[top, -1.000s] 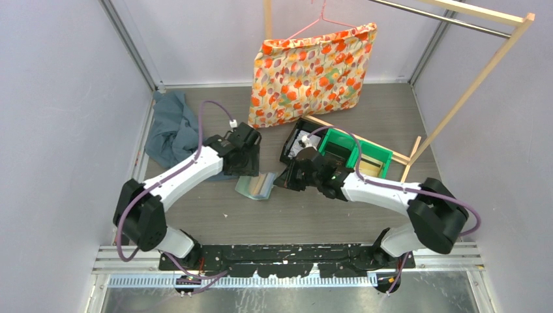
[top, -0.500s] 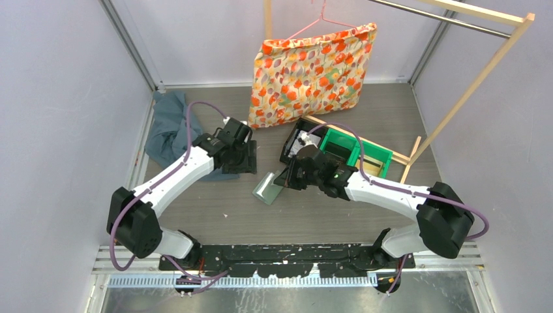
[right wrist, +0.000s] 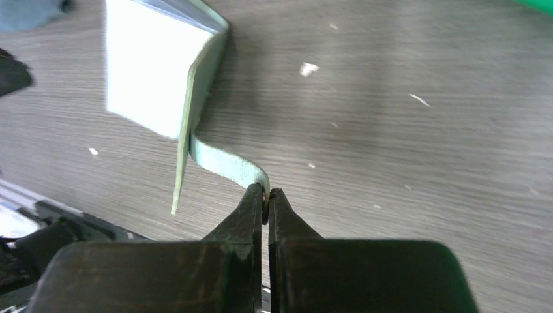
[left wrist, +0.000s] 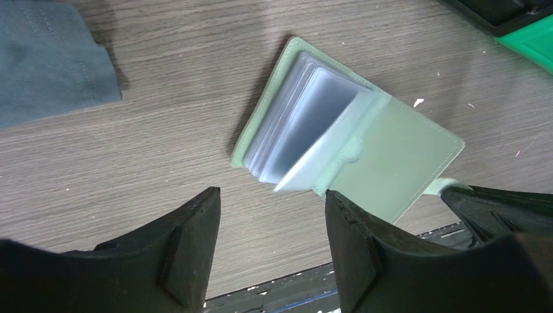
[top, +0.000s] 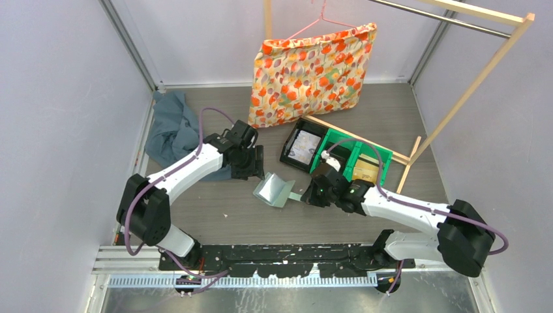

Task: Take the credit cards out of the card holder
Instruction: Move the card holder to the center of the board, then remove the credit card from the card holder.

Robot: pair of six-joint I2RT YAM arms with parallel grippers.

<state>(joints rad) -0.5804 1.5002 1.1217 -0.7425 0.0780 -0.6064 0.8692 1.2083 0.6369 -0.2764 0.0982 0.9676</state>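
Left wrist view: card holder (left wrist: 398, 163) open on table (left wrist: 163, 150), sage cover raised at a slant, clear pockets fanned up beside the spine.
Contents: no credit cards to be seen in the clear pockets; count impossible to tell, none out.
Position: mid-table between the two arms, near blue-grey cloth (top: 166, 130) and green bin (top: 339, 138).
Tab: closure strap (right wrist: 225, 164) curving off the cover edge, tip pinched in right gripper (right wrist: 266, 195), jaws pressed tight on it.
Free arm: left gripper (left wrist: 272, 208) spread wide, empty, hovering above the holder's near edge, touching nothing.
Change: a second ago holder directly under the left gripper, right gripper at its edge; now strap drawn back toward the right arm's side, cover pulled open, holder dragged slightly that way, left gripper barely moved.
Meaning: opening apparently done, extraction not begun.
Likely next: left fingers down onto a pocket edge while the strap anchors the holder.
Risk: thin cards hard to pinch, holder sliding on the strap alone.
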